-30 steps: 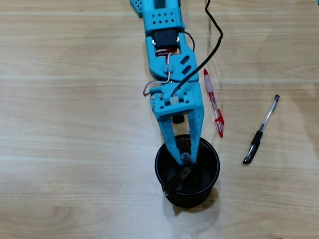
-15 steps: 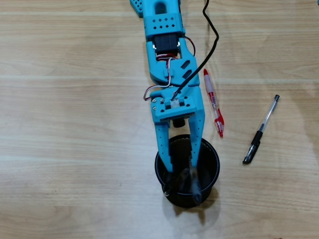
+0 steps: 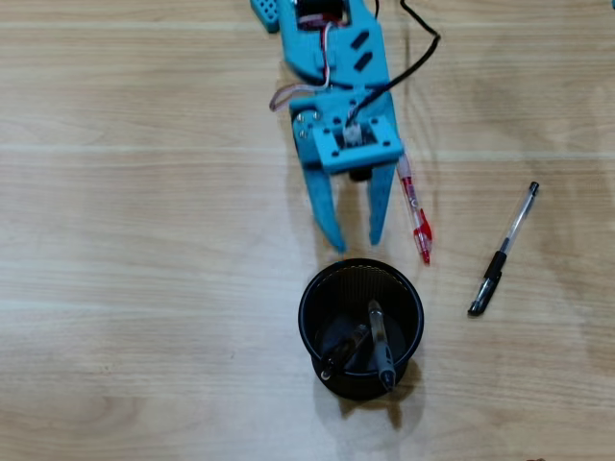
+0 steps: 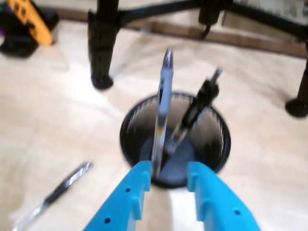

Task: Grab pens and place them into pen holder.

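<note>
The black mesh pen holder (image 3: 309,300) (image 4: 221,144) stands on the wooden table with two pens leaning inside it: a clear pen with grey rubber (image 3: 378,341) (image 4: 162,101) and a black pen (image 3: 344,350) (image 4: 198,105). My blue gripper (image 3: 354,239) (image 4: 168,174) hovers open just above the holder in the overhead view, with nothing between its fingers. A red-and-white pen (image 3: 415,213) lies right of the gripper. Further right lies a clear pen with a black cap (image 3: 504,252) (image 4: 53,195).
A black cable (image 3: 415,53) runs from the arm toward the top of the overhead view. In the wrist view, black stand legs (image 4: 102,43) rise behind the holder, another foot (image 4: 297,107) sits at the right, and a yellow object (image 4: 30,20) lies top left.
The gripper let go of the clear grey-rubber pen in the holder, opened, and drew back up the overhead view, away from the holder. That pen now leans inside beside the black one.
</note>
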